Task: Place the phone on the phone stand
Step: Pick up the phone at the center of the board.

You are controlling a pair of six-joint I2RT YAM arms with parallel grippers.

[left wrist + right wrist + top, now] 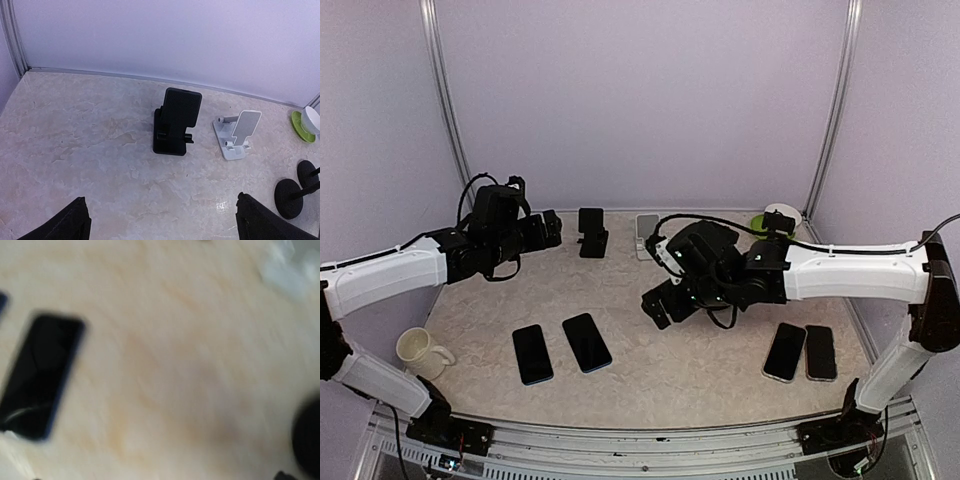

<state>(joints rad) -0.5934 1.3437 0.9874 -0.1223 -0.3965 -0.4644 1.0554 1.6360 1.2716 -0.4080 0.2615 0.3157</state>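
Four phones lie flat on the marbled table (650, 385), and none of them is on a stand. Two sit side by side left of centre: the left phone (532, 354) and the angled phone (587, 342) just beside it. The right-hand pair (785, 351) lies close together towards the right edge.

At the back stands the black phone stand (592, 232), upright and with its cradle bare. The white stand (647, 235) is just to its right. A mug (420, 350) sits at the near left, and a green dish (775, 220) is in the far right corner.

The left gripper (552, 228) hangs level just to the left of the black phone stand, pointing at it. Its jaws are spread wide and hold nothing. From its own camera the black phone stand (176, 122) is straight ahead, apart from the fingers (67, 225) that frame the bottom of the view. The white stand (237, 134) is a little to the right. The phones lie well behind this gripper, towards the near edge.

The right gripper (658, 290) hovers over the middle of the table. Its jaws are also wide and empty, and it is near the angled phone without touching it. Its camera view is badly blurred. A dark phone (40, 375) lies flat at the left of that view, and I cannot tell which one it is.
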